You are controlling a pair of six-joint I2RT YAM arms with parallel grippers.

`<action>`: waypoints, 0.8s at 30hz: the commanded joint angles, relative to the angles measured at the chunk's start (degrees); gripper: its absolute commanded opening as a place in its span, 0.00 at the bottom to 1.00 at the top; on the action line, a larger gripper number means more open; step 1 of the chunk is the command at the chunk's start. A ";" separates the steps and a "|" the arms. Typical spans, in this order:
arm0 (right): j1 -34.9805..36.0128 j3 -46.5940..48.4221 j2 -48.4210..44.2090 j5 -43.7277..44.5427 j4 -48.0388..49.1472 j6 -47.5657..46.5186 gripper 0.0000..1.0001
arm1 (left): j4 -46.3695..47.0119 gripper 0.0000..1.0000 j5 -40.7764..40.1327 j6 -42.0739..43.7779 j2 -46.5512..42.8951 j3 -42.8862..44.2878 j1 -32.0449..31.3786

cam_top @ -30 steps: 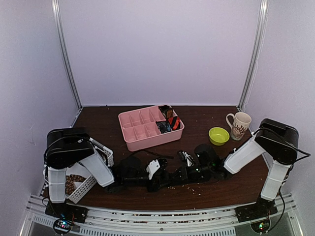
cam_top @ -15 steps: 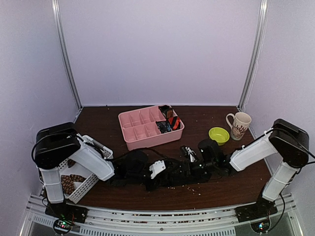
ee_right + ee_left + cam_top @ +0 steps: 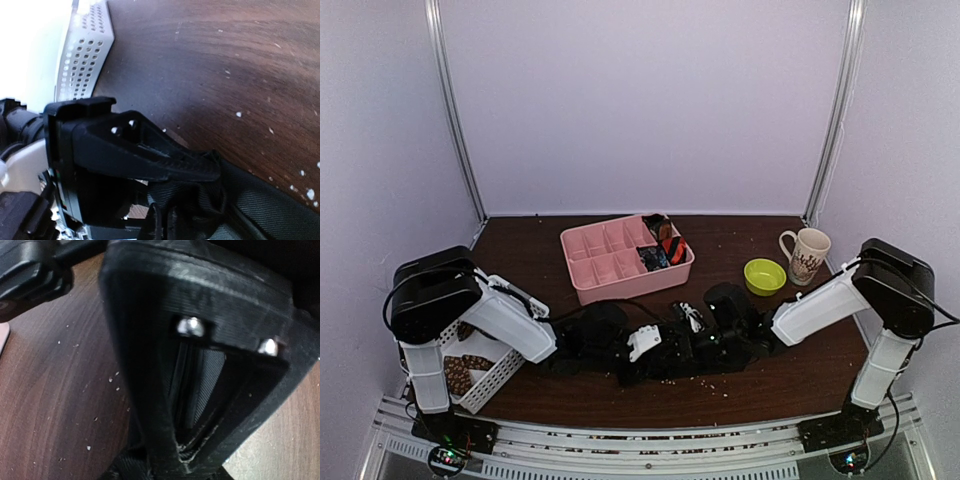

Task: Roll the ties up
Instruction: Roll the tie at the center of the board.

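A plain black tie [image 3: 650,374] lies bunched on the brown table between my two grippers, close to the front edge. My left gripper [image 3: 663,356] reaches in from the left, and dark ribbed tie fabric [image 3: 125,467] sits between its converging fingers. My right gripper [image 3: 686,345] reaches in from the right and is shut on a gathered fold of the tie [image 3: 270,205], one finger [image 3: 165,162] lying on top of it. Rolled ties [image 3: 663,247], dark and orange-striped, sit in the pink tray. Brown patterned ties [image 3: 468,372] lie in the white basket.
The pink divided tray [image 3: 582,285] stands behind the grippers. The white perforated basket [image 3: 510,372] is at the front left, its wall [image 3: 85,55] also in the right wrist view. A green bowl [image 3: 765,275] and a mug [image 3: 806,255] stand at the right. Crumbs dot the table.
My left arm has stretched further right toward the middle. My right gripper opened, drew back to the right, then came left again and shut on the tie.
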 commanded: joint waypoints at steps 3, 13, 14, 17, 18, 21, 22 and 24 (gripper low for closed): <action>-0.38 -2.07 1.40 2.65 -2.96 -0.93 0.00 | -1.55 0.60 -2.16 -0.35 -0.97 -3.44 0.37; -4.41 -11.04 2.80 0.58 9.44 1.64 0.00 | 22.41 0.92 0.48 -4.33 -2.58 -11.88 0.63; -4.81 -12.00 3.06 0.37 10.63 1.84 0.00 | 24.51 0.92 0.63 -4.89 -1.60 -12.00 0.42; -5.81 -14.46 3.66 -0.07 13.47 2.18 0.00 | 28.72 0.93 -0.31 -6.06 1.71 -11.49 -0.39; -6.10 -15.10 3.75 -0.08 13.72 1.99 0.00 | 29.79 0.93 -0.75 -6.36 2.55 -11.24 -0.51; -6.81 -16.52 4.33 0.31 14.58 1.83 0.00 | 33.88 0.93 -0.96 -6.81 5.03 -10.54 -0.63; -7.05 -16.75 4.63 0.32 14.86 1.88 0.00 | 34.58 0.93 -0.83 -6.56 5.76 -10.10 -0.63; -7.37 -16.96 4.92 0.50 15.15 1.94 0.00 | 34.60 0.93 -0.63 -5.66 6.82 -9.02 -0.63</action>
